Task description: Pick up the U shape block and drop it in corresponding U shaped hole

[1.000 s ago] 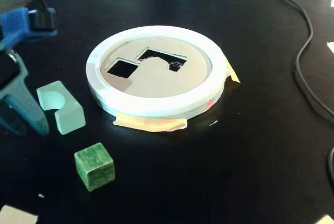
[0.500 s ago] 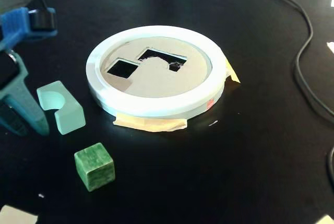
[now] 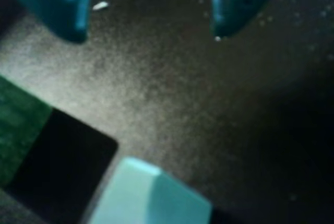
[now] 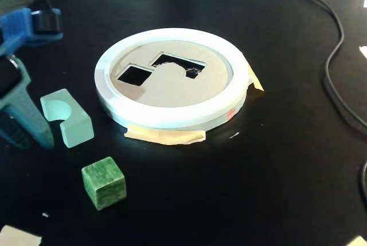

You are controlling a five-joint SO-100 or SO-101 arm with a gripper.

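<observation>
The pale teal U-shaped block (image 4: 66, 118) lies on the black table left of the round white-rimmed board (image 4: 172, 117). The board has a U-shaped hole (image 4: 178, 64) and a square hole (image 4: 133, 74). In the wrist view only a corner of the block (image 3: 148, 198) shows at the bottom edge. My gripper (image 3: 148, 25) is open, with its teal fingers (image 3: 73, 15) wide apart over bare table and nothing between them. In the fixed view the gripper (image 4: 27, 137) stands at the left edge, just left of the block and apart from it.
A green cube (image 4: 103, 183) sits in front of the U block; it also shows at the left of the wrist view (image 3: 18, 125). Tape (image 4: 166, 136) holds the board down. A black cable (image 4: 332, 57) runs along the right side. A paper scrap (image 4: 17, 237) lies at the front left.
</observation>
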